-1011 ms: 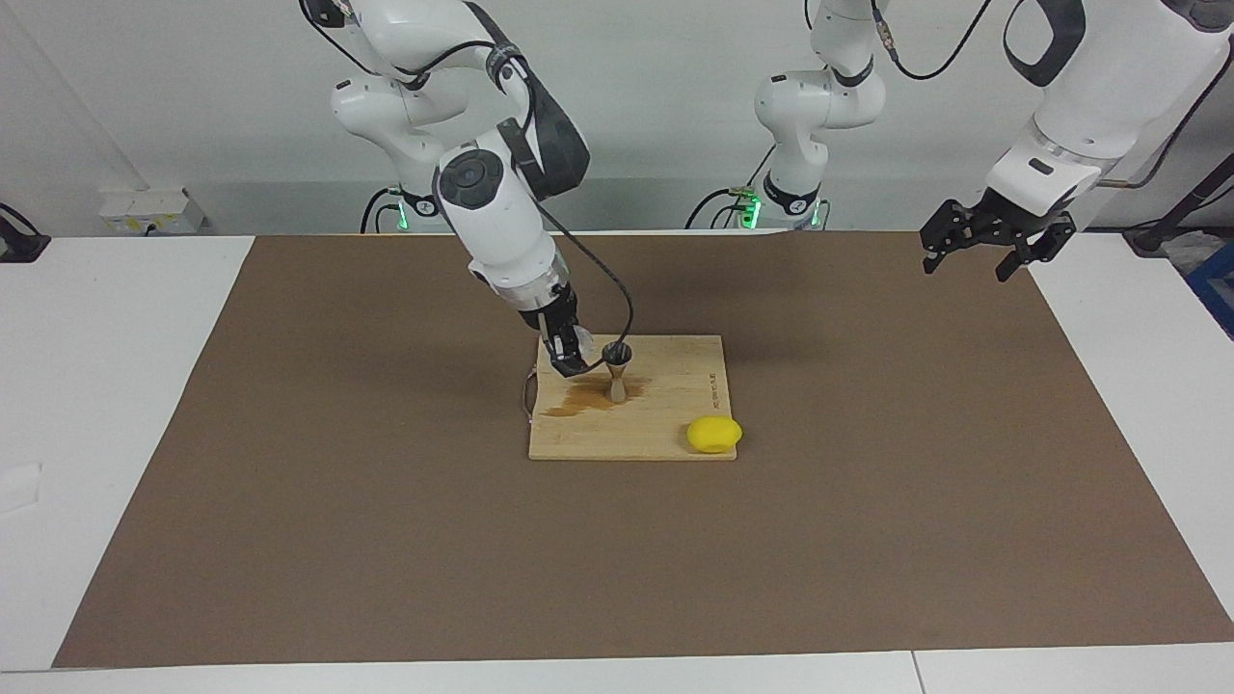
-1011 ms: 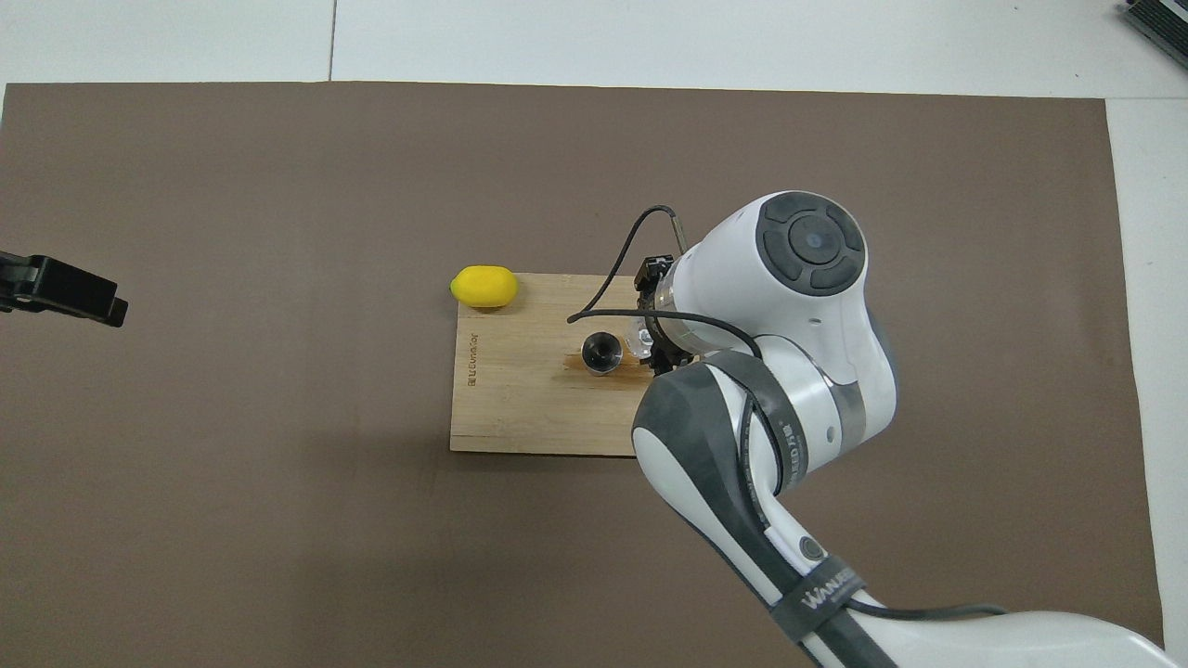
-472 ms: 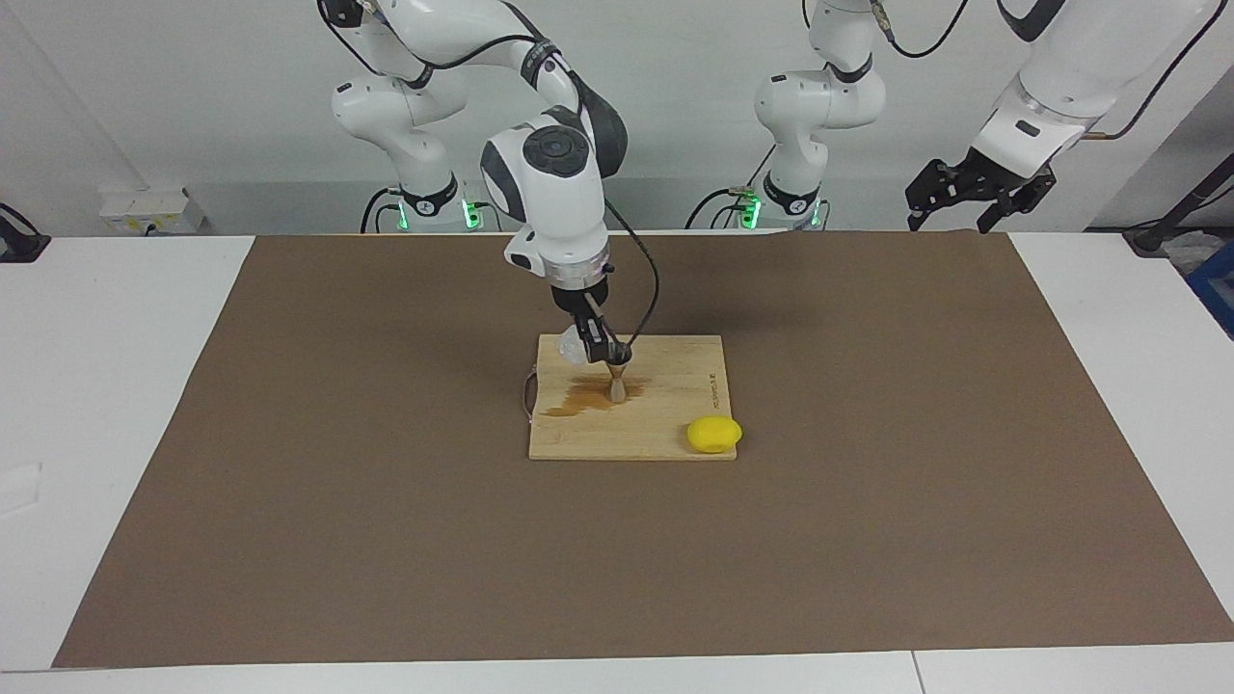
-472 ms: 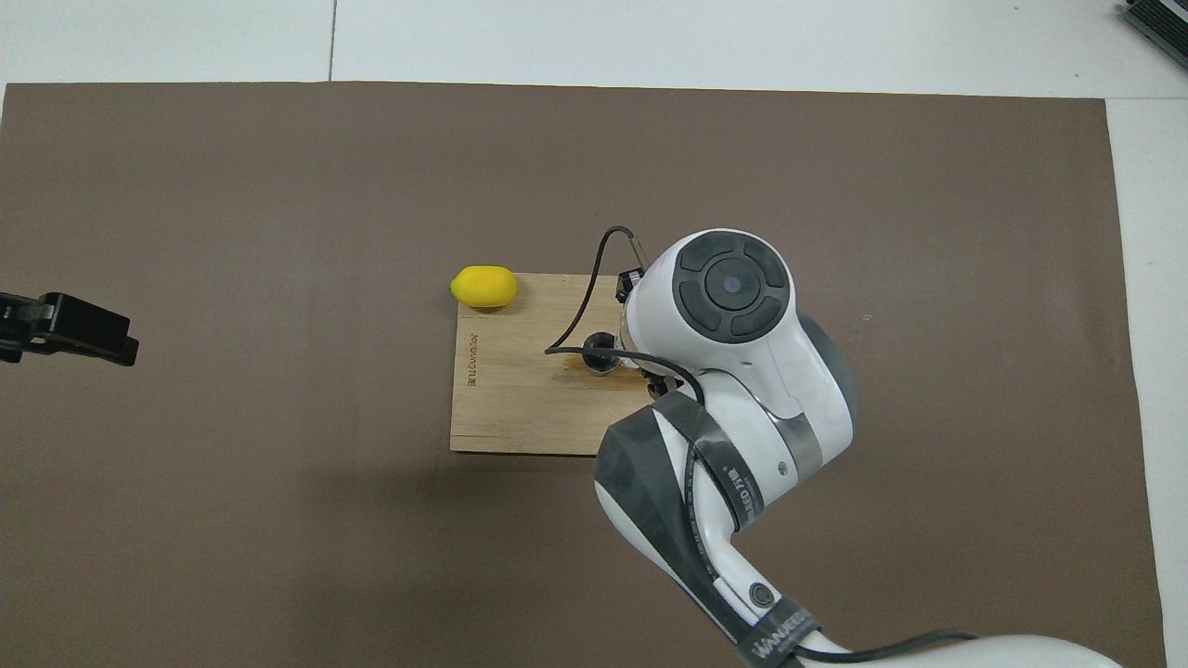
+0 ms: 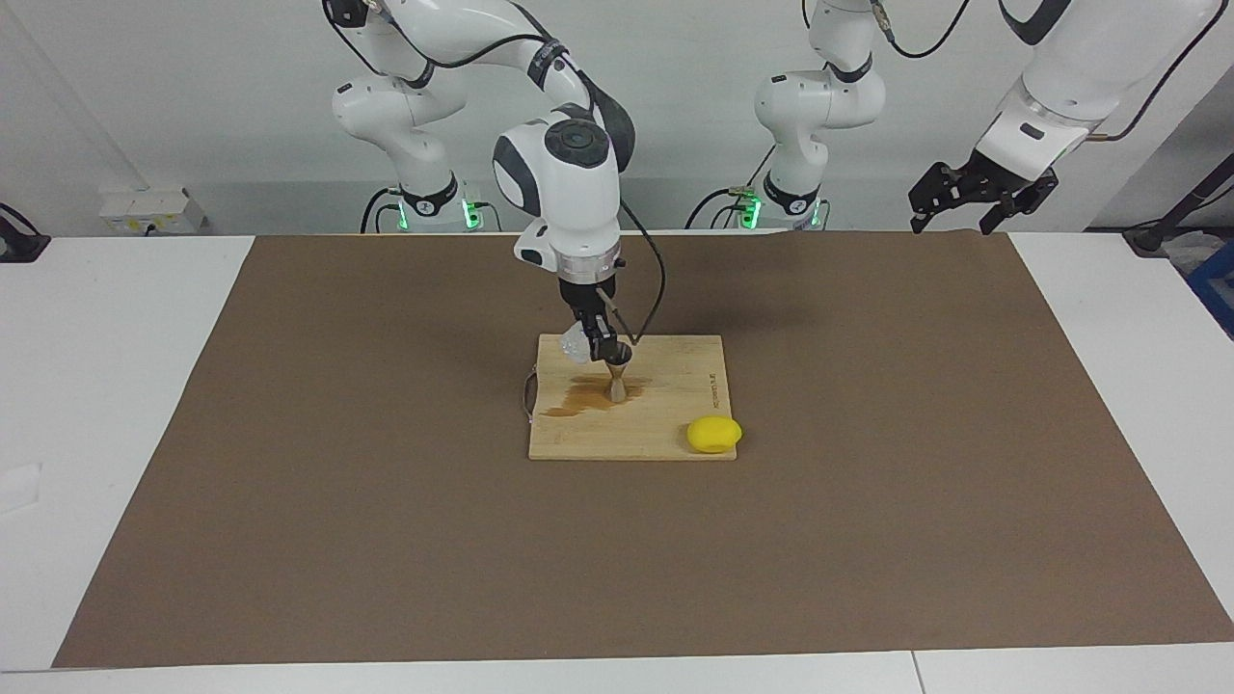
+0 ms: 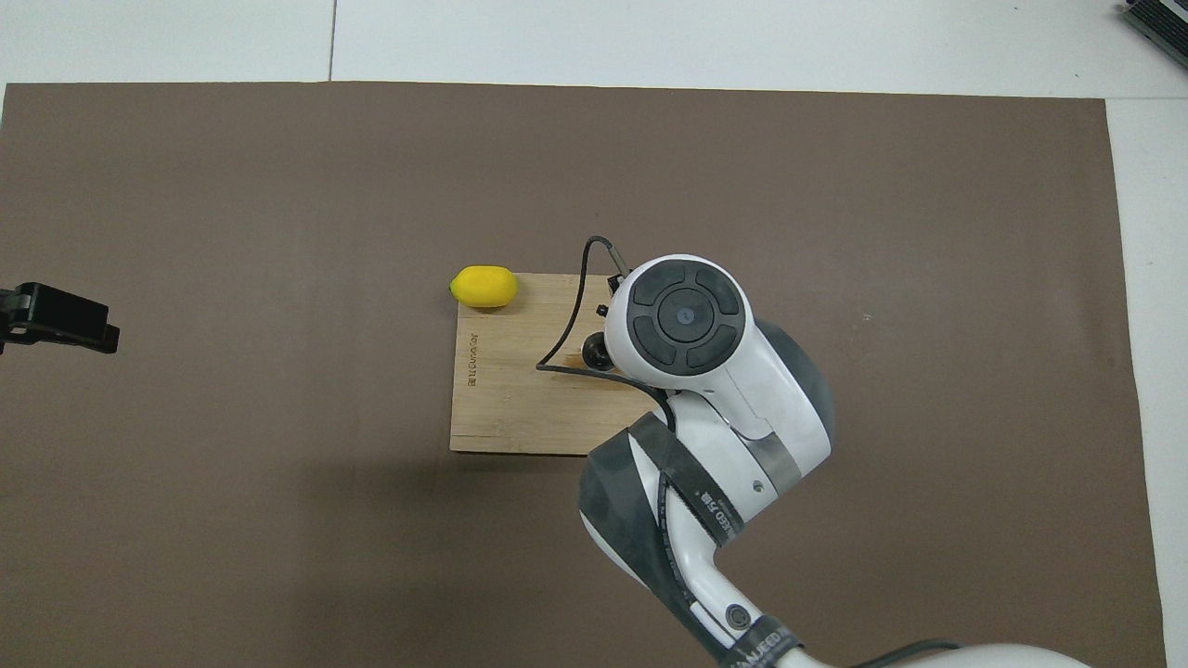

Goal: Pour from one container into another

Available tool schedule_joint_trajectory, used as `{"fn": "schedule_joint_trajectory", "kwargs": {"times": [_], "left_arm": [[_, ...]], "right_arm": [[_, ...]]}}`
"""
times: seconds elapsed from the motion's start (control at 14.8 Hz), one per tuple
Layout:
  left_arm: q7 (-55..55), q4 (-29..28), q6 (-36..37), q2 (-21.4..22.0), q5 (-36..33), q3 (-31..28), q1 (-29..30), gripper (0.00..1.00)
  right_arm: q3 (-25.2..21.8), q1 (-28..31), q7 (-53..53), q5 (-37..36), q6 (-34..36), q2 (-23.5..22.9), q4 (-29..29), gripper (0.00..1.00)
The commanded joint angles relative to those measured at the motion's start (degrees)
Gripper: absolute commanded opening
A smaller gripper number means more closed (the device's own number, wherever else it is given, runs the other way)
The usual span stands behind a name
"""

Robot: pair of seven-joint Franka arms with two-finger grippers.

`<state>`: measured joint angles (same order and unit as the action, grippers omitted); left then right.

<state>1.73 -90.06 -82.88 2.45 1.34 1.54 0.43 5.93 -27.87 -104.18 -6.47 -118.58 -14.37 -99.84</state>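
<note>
I'm rotating the right gripper [image 5: 596, 339] further: cup [image 5: 576, 344], clamped in it, is tipping over the jigger [image 5: 617, 370] standing mid-board [image 5: 675, 424], so the pour is underway. Lemon [image 5: 714, 434] at jigger's 4 o'clock. Left gripper [image 5: 971, 198] waiting, fingers apart.

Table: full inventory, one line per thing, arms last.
glass cup: 1, clear whitish, tipped in the right claw over the jigger
jigger: 1, silvery metal, upright on the board
wooden board: 1, light wood, mid-mat
stain: 1, brown, on the board from the jigger's foot toward the right arm's end
lemon: 1, yellow, at the board's corner farther from the robots, toward the left arm's end
mat: 1, brown, covers the table
table: 1, white
right claw: 1, black, shut on the glass cup, over the board
left claw: 1, black, open, waiting high over the mat's side edge
</note>
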Motion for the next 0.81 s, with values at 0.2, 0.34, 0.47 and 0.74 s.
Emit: {"fn": "schedule_joint_trajectory", "kwargs": {"times": [0.2,0.34,0.47,0.74], "left_arm": [[-0.85,-3.54,-2.90,2.48,-0.90,0.65,0.45,1.00],[-1.03,-3.54,-2.81,2.48,-0.90,0.74,0.45,1.00],[-1.03,-3.54,-2.81,2.48,-0.90,0.65,0.45,1.00],[-1.03,-3.45,-2.81,2.39,-0.90,0.65,0.36,1.00]], "right_arm": [[0.05,-1.66,-0.85,-7.15,-1.48,-1.89,0.96,0.04],[0.22,-1.75,-0.84,-8.73,-2.71,-2.16,0.87,0.04],[0.22,-2.97,0.38,-10.05,-2.71,-2.16,0.44,0.04],[0.22,-3.42,0.82,-10.85,-2.45,-1.89,-0.45,0.04]]}}
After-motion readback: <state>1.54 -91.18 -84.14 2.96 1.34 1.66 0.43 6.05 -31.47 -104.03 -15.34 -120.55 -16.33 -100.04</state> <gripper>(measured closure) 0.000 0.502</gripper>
